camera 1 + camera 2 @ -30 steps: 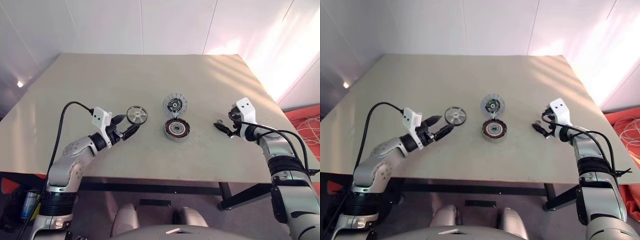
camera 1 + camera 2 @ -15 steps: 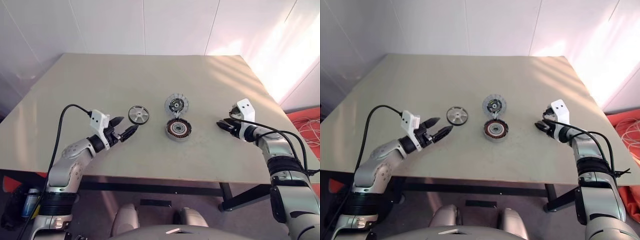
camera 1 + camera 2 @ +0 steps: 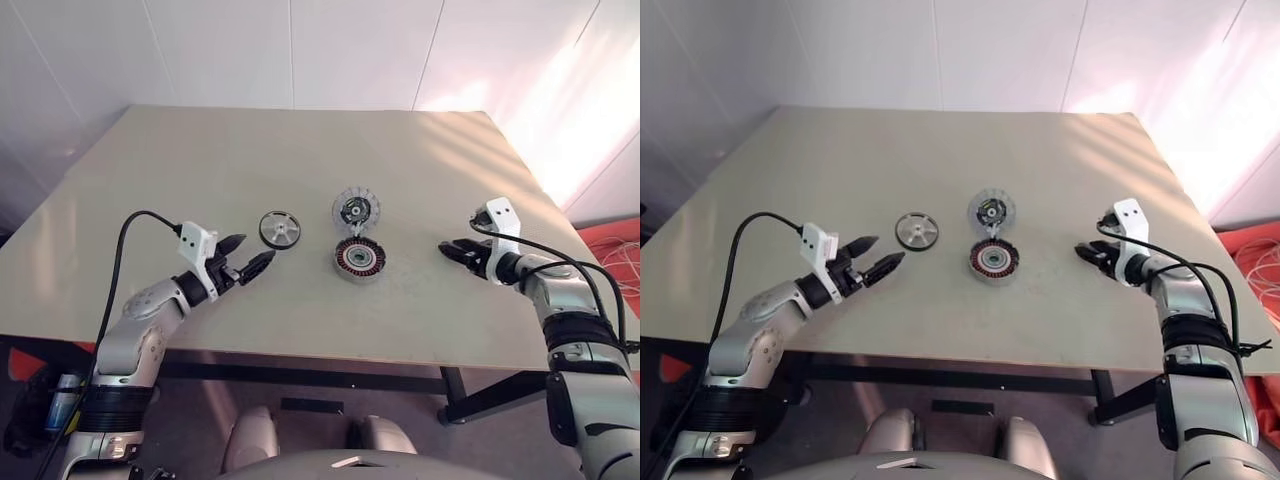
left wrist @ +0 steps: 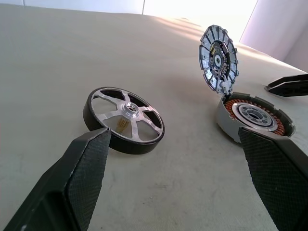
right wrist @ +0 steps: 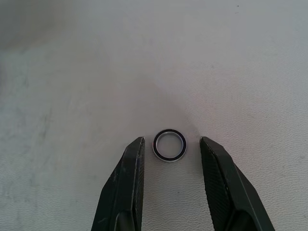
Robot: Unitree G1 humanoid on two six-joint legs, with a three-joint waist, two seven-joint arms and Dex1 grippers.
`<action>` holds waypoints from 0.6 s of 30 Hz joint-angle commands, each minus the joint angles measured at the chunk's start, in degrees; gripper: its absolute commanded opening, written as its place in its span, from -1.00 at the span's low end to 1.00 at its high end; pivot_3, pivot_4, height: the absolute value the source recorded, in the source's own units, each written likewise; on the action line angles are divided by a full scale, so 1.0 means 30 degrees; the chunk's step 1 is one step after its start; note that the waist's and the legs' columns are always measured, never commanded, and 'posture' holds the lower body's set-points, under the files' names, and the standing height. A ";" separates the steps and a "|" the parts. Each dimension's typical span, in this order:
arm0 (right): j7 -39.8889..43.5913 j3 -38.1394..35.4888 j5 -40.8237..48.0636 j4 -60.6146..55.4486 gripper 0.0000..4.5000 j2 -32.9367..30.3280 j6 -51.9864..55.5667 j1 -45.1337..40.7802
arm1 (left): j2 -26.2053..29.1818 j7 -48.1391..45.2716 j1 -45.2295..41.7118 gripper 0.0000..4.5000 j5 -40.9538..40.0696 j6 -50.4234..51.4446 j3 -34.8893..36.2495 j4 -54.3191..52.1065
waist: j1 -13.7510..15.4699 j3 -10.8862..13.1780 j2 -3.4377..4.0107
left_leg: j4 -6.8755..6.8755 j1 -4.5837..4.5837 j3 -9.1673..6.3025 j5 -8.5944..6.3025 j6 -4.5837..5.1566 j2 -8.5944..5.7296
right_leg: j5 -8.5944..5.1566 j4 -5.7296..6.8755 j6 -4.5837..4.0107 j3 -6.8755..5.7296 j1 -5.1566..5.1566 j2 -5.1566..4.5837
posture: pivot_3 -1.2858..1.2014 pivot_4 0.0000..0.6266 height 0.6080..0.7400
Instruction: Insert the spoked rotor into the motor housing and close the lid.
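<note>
Left eye view shows a pale tabletop (image 3: 300, 160) with three motor parts near its middle and my two arms reaching in from the near edge.

The spoked rotor (image 3: 279, 229) lies flat on the table, just beyond and slightly right of my left gripper (image 3: 242, 263). That gripper points level toward it with its jaws spread wide and nothing between them. In the left wrist view the rotor (image 4: 123, 121) sits just ahead of my left fingertip, not touching it, its round face up and its axle vertical. I judge the left arm the nearer one for picking it up.

The motor housing (image 3: 358, 258) sits right of the rotor, a short way off, its coppery coils facing up. The lid (image 3: 356, 211) stands tilted upright at the housing's far edge, seemingly hinged there, so the housing is open.

My right gripper (image 3: 452, 252) is well to the right of the housing, angled down at the table. In the right wrist view its jaws are partly open and hold nothing; a small dark-edged ring (image 5: 169, 145) lies flat on the table between the fingertips, touching neither.

I can read no brand, label or writing on any part.
</note>
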 commanded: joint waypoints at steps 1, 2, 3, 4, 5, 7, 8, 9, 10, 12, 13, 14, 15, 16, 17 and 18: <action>0.0168 0.0107 -0.0262 -0.0352 -0.13 -0.0342 -0.0101 0.0584 | 0.0187 -0.0134 -0.0150 1.00 0.0016 -0.0458 0.0447 -0.0180 | 0.0005 0.0000 0.0000 | 0.0000 0.0000 -0.0005 0.0000 0.0000 0.0000 | 0.0000 -0.0002 0.0000 -0.0004 0.0004 0.0000 | 0.03 -1.00 1.00; 0.0130 0.0142 -0.0315 -0.0413 -0.13 -0.0330 -0.0176 0.0642 | 0.0194 -0.0126 -0.0173 1.00 0.0023 -0.0471 0.0459 -0.0152 | 0.0003 0.0000 0.0000 | 0.0000 0.0000 -0.0012 0.0000 0.0000 0.0000 | -0.0001 -0.0004 0.0000 -0.0004 0.0005 0.0000 | 0.03 -1.00 1.00; 0.0084 0.0157 -0.0358 -0.0444 -0.13 -0.0319 -0.0262 0.0674 | 0.0208 -0.0119 -0.0203 1.00 0.0033 -0.0484 0.0478 -0.0121 | 0.0001 0.0000 0.0000 | -0.0001 0.0000 -0.0015 0.0000 0.0000 0.0001 | -0.0001 -0.0005 0.0001 -0.0007 0.0004 0.0001 | 0.03 -1.00 1.00; 0.0037 0.0160 -0.0391 -0.0443 -0.20 -0.0307 -0.0350 0.0685 | 0.0230 -0.0110 -0.0233 1.00 0.0037 -0.0495 0.0509 -0.0091 | 0.0001 0.0000 0.0000 | -0.0001 0.0000 -0.0017 0.0000 0.0000 0.0002 | -0.0001 -0.0006 0.0001 -0.0009 0.0005 0.0001 | 0.03 -1.00 1.00; 0.0008 0.0164 -0.0408 -0.0436 -0.27 -0.0299 -0.0415 0.0691 | 0.0244 -0.0105 -0.0252 1.00 0.0039 -0.0504 0.0529 -0.0071 | -0.0002 0.0000 0.0000 | -0.0001 -0.0001 -0.0018 0.0000 0.0000 0.0002 | -0.0001 -0.0006 0.0001 -0.0011 0.0004 0.0002 | 0.03 -1.00 1.00; -0.0043 0.0200 -0.0453 -0.0397 -0.50 -0.0268 -0.0511 0.0676 | 0.0284 -0.0091 -0.0283 1.00 0.0039 -0.0516 0.0587 -0.0044 | -0.0025 0.0000 0.0000 | -0.0001 -0.0005 -0.0023 0.0001 -0.0001 0.0002 | -0.0001 -0.0007 0.0001 -0.0014 0.0003 0.0001 | 0.03 -1.00 1.00; -0.0072 0.0219 -0.0469 -0.0406 -0.64 -0.0241 -0.0520 0.0658 | 0.0310 -0.0101 -0.0303 1.00 0.0038 -0.0519 0.0621 -0.0017 | -0.0057 0.0000 -0.0001 | -0.0001 -0.0005 -0.0025 0.0001 -0.0002 0.0003 | -0.0001 -0.0007 0.0001 -0.0014 0.0002 0.0003 | 0.03 -1.00 1.00; -0.0106 0.0236 -0.0487 -0.0416 -0.77 -0.0215 -0.0519 0.0632 | 0.0329 -0.0109 -0.0315 1.00 0.0035 -0.0513 0.0656 -0.0007 | -0.0083 0.0000 -0.0001 | -0.0002 -0.0005 -0.0026 0.0001 -0.0001 0.0005 | -0.0001 -0.0007 0.0001 -0.0016 0.0002 0.0004 | 0.03 -1.00 1.00; -0.0128 0.0247 -0.0507 -0.0427 -0.89 -0.0197 -0.0530 0.0616 | 0.0340 -0.0115 -0.0320 1.00 0.0036 -0.0509 0.0681 -0.0006 | -0.0116 0.0000 -0.0001 | -0.0003 -0.0005 -0.0026 0.0002 -0.0003 0.0005 | -0.0001 -0.0007 0.0001 -0.0016 0.0000 0.0004 | 0.03 -1.00 1.00; -0.0169 0.0279 -0.0571 -0.0421 -0.99 -0.0190 -0.0640 0.0597 | 0.0342 -0.0110 -0.0317 1.00 0.0057 -0.0505 0.0712 -0.0018 | -0.0141 0.0000 -0.0001 | -0.0005 -0.0003 -0.0030 0.0002 -0.0003 0.0008 | -0.0002 -0.0007 0.0001 -0.0019 0.0001 0.0006 | 0.03 -1.00 1.00; -0.0190 0.0283 -0.0591 -0.0383 -0.99 -0.0184 -0.0693 0.0572 | 0.0340 -0.0098 -0.0308 1.00 0.0059 -0.0496 0.0731 -0.0043 | -0.0145 0.0000 -0.0001 | -0.0005 -0.0003 -0.0031 0.0002 -0.0003 0.0007 | -0.0002 -0.0006 0.0001 -0.0019 0.0001 0.0006 | 0.03 -1.00 1.00; -0.0207 0.0292 -0.0609 -0.0351 -0.99 -0.0183 -0.0737 0.0555 | 0.0339 -0.0092 -0.0298 1.00 0.0063 -0.0487 0.0746 -0.0068 | -0.0148 0.0000 -0.0002 | -0.0005 -0.0003 -0.0031 0.0002 -0.0004 0.0006 | -0.0002 -0.0007 0.0001 -0.0019 0.0002 0.0004 | 0.03 -1.00 1.00; -0.0222 0.0305 -0.0630 -0.0327 -0.99 -0.0187 -0.0780 0.0542 | 0.0339 -0.0088 -0.0287 1.00 0.0061 -0.0474 0.0759 -0.0094 | -0.0150 0.0000 -0.0002 | -0.0004 -0.0003 -0.0032 0.0003 -0.0004 0.0006 | -0.0002 -0.0007 0.0001 -0.0019 0.0003 0.0004 | 0.03 -1.00 1.00; -0.0226 0.0303 -0.0632 -0.0310 -0.99 -0.0185 -0.0809 0.0528 | 0.0340 -0.0085 -0.0273 1.00 0.0054 -0.0461 0.0770 -0.0124 | -0.0151 0.0000 -0.0002 | -0.0004 -0.0003 -0.0032 0.0003 -0.0004 0.0004 | -0.0002 -0.0007 0.0001 -0.0019 0.0003 0.0002 | 0.03 -1.00 1.00; -0.0233 0.0301 -0.0632 -0.0290 -0.99 -0.0182 -0.0828 0.0500 | 0.0341 -0.0080 -0.0262 1.00 0.0050 -0.0449 0.0775 -0.0146 | -0.0150 0.0000 -0.0002 | -0.0004 -0.0002 -0.0031 0.0003 -0.0004 0.0004 | -0.0002 -0.0007 0.0001 -0.0019 0.0003 0.0002 | 0.03 -1.00 1.00; -0.0251 0.0298 -0.0639 -0.0270 -0.99 -0.0169 -0.0909 0.0464 | 0.0346 -0.0080 -0.0260 1.00 0.0047 -0.0438 0.0778 -0.0159 | -0.0150 0.0000 -0.0002 | -0.0004 -0.0001 -0.0032 0.0003 -0.0005 0.0006 | -0.0002 -0.0006 0.0001 -0.0021 0.0003 0.0003 | 0.03 -1.00 1.00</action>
